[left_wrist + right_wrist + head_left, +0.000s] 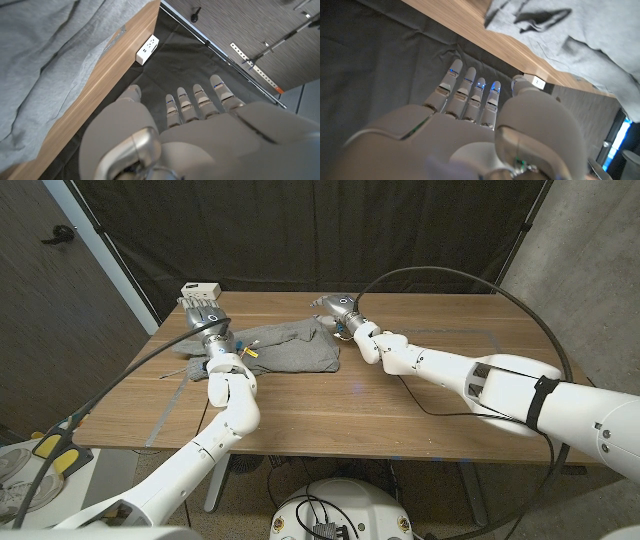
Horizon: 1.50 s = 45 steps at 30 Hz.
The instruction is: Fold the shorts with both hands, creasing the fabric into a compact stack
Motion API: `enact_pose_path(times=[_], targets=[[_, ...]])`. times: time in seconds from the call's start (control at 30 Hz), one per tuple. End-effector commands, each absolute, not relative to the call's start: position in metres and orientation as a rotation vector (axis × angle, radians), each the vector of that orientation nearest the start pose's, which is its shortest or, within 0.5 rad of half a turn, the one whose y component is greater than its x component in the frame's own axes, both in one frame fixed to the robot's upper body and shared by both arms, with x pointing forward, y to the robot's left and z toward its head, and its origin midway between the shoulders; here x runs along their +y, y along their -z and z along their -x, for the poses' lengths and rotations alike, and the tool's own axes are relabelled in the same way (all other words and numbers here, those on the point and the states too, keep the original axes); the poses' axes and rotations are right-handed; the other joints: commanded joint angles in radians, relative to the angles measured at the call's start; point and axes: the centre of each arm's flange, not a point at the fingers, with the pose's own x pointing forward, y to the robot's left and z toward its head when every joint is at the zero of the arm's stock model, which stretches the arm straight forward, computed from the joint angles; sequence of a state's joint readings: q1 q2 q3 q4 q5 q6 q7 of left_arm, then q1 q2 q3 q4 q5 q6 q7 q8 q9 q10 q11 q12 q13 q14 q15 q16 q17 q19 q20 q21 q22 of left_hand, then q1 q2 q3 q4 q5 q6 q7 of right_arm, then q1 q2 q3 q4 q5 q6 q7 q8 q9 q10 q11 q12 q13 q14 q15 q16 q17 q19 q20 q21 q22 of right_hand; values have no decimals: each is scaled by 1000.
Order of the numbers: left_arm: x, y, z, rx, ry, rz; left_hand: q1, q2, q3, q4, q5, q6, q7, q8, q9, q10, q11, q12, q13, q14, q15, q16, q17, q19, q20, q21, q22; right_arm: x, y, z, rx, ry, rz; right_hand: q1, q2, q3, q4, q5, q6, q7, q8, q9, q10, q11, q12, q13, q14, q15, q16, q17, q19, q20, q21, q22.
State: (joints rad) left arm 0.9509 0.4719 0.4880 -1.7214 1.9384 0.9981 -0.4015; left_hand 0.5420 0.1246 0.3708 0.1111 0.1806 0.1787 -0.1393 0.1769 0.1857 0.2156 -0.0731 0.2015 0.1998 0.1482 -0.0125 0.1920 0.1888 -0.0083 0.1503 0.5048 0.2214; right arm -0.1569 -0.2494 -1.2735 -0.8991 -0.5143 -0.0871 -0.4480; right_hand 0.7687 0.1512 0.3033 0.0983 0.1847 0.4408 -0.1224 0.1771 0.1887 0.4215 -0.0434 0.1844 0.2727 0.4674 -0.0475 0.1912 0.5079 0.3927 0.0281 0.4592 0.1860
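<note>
Left robot hand (pixel 204 313) and right robot hand (pixel 336 307) empty, spread, shorts (pixel 285 347) partly arm-hidden

The shorts (pixel 285 345) lie spread on the table (pixel 400 410) toward its far edge, left of the middle. The left hand (pixel 203 308) stands at the table's far left corner, just to the left of the shorts, with its fingers (pixel 200 102) above the table. A power strip (pixel 200 288) sits right behind that hand at the corner. The right hand (pixel 335 308) stands at the far edge too, just beside the shorts' right end, its fingers (pixel 470 92) likewise above the table. The shorts lie between the two hands. A curtain (pixel 320 230) hangs behind the table, and a cable (pixel 520 310) arcs over the table's right side above the right arm.
</note>
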Motion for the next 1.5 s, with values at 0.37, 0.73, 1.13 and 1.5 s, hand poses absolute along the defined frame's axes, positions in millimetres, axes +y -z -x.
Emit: enact_pose_path(times=[0.37, 0.73, 1.13, 1.5], targets=[[283, -7, -491, -51, -855, -1414, -198, -27, -76, 50, -2, -204, 13, -12, -5, -158, 28, -19, -3, -129, 38, -16, -2, -96, 13, -55, -19, -30, -39, -652, -960, -137, 1365, -113, 14, -6, 41, -2, -104, 4, -1, 3, -114, 19, -9, -30, -119, -57, -15, -60, -52, -6, -40, -7], [281, 5, -473, -30, -805, -1335, -239, -44, -98, 44, 1, -240, 24, -4, -7, -190, 39, -15, -4, -163, 62, -15, -4, -108, 29, -66, -23, -34, -25, -639, -971, -193, 1370, -140, 13, -7, 46, -1, -126, 10, 1, 3, -136, 32, -7, -38, -142, -48, -14, -78, -56, -2, -50, -8], [290, 19, -463, 51, -768, -1258, -256, -83, -122, 29, 6, -241, 39, 4, -7, -205, 49, -11, -5, -168, 67, -10, -6, -88, 35, -65, -25, -32, -15, -632, -969, -218, 1368, -161, 15, -7, 49, 0, -128, 10, 6, 2, -144, 30, -3, -45, -159, -40, -12, -92, -71, -9, -63, -9], [299, 25, -470, 157, -739, -1261, -252, -104, -130, 12, 11, -240, 45, 7, -7, -214, 57, -9, -5, -176, 73, -10, -8, -70, 42, -63, -27, -28, 0, -627, -955, -261, 1389, -172, 16, -4, 47, 1, -121, 14, 11, 2, -141, 39, 3, -49, -163, -39, -9, -103, -73, -19, -68, -9]])
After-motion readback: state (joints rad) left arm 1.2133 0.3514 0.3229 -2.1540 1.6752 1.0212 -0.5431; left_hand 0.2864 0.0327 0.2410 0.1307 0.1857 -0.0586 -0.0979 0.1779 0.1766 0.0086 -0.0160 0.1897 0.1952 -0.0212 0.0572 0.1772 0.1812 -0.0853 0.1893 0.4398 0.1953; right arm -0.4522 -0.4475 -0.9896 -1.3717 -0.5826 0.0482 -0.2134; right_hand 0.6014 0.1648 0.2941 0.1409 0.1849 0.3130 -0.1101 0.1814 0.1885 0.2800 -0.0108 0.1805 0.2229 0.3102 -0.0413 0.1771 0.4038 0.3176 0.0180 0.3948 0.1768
